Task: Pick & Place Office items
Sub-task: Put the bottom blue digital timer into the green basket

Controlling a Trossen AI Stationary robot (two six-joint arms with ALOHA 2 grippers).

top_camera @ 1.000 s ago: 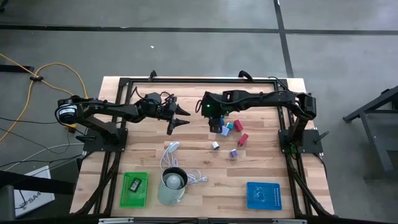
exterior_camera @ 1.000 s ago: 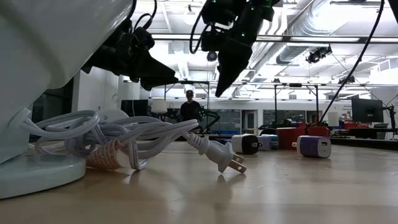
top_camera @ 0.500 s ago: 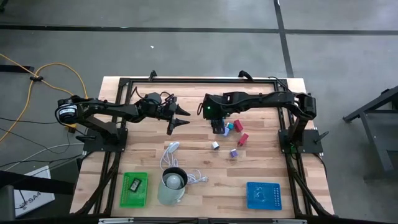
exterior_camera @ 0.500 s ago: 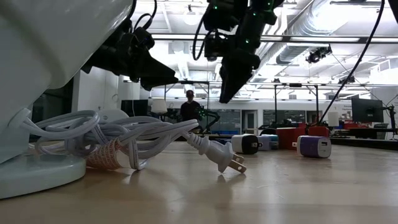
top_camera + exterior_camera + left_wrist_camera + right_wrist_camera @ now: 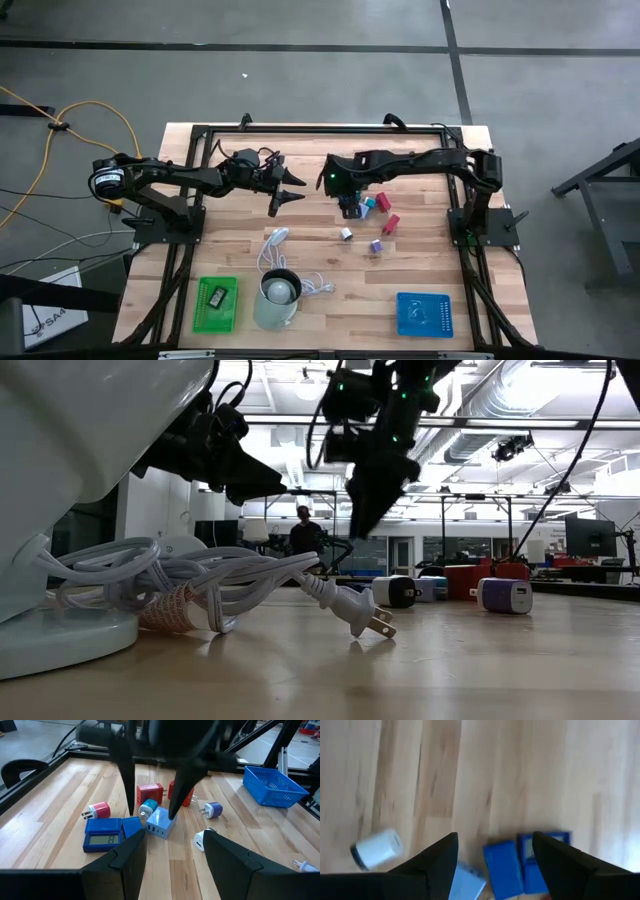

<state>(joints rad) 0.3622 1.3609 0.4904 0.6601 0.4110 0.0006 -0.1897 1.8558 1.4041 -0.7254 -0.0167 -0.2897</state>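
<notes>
The office items lie in a loose cluster (image 5: pixel 370 215) on the table's right half. The left wrist view shows a blue calculator (image 5: pixel 102 834), a blue block (image 5: pixel 132 826), a light blue charger (image 5: pixel 160 822), a cyan plug (image 5: pixel 148 807), red blocks (image 5: pixel 150 792), a pink plug (image 5: pixel 100 811), a purple plug (image 5: pixel 214 810) and a white plug (image 5: pixel 201 840). My right gripper (image 5: pixel 347 208) hangs open above the cluster's left end, fingers pointing down over the blue block (image 5: pixel 502 867) and touching nothing. My left gripper (image 5: pixel 295 190) waits open, left of the cluster and level above the table.
A white coiled cable (image 5: pixel 275 242) and a pale cup (image 5: pixel 277 295) sit near the table's front middle. A green tray (image 5: pixel 216 303) holding one dark piece is front left, and a blue tray (image 5: pixel 424 313) is front right. A black frame rail (image 5: pixel 320 128) borders the far side.
My right gripper has come down a little toward the left end of the cluster, and its wrist has tipped slightly. The items and my left arm have stayed where they were.
</notes>
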